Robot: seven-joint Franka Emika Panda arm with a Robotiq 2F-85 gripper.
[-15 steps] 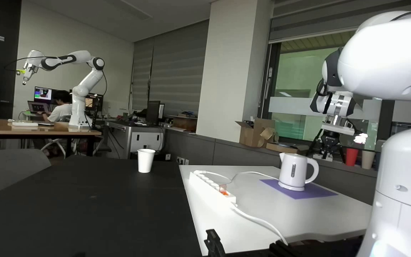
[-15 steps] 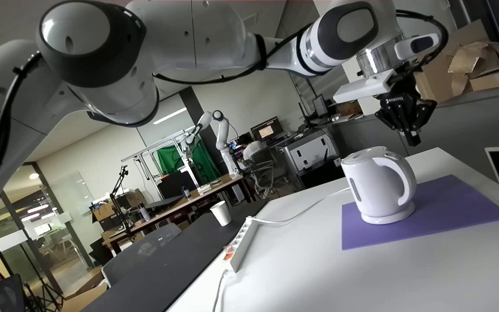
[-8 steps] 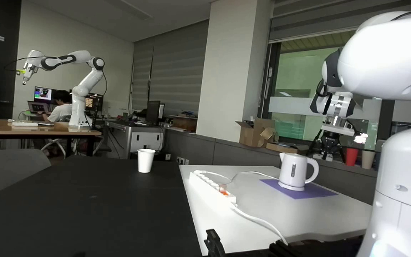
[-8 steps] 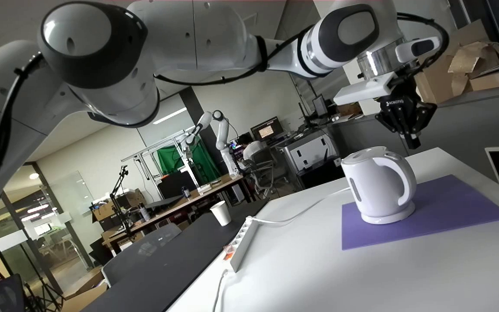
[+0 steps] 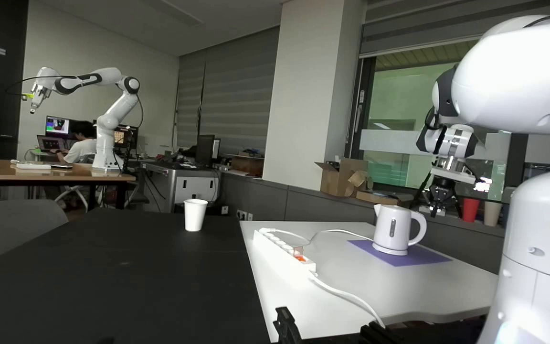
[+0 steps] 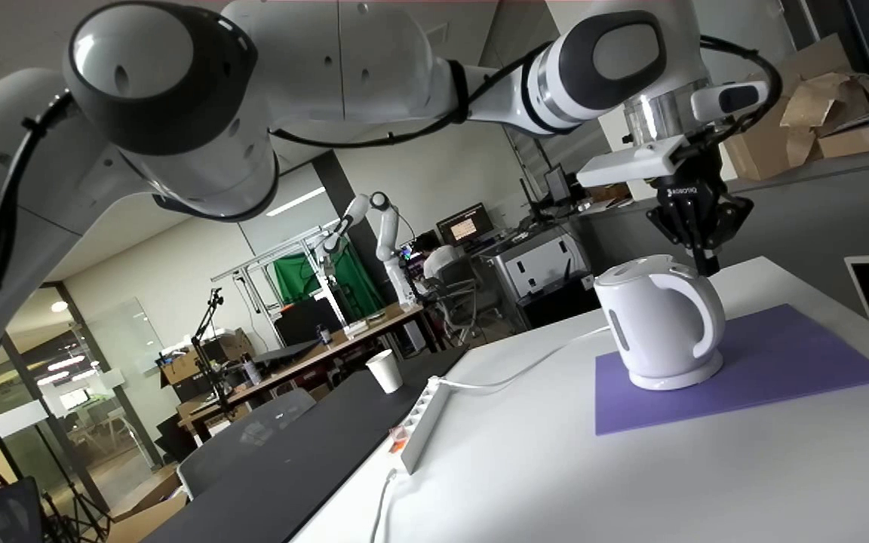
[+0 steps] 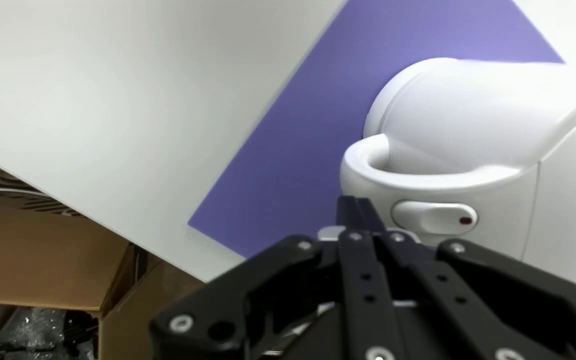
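One white kettle [image 6: 649, 328] near closed pincer [image 7: 355, 201], handle [image 7: 393, 186] nearest.

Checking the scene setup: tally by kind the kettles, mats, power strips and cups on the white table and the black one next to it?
White electric kettle: 1
Purple mat: 1
White power strip: 1
White paper cup: 1
Total: 4
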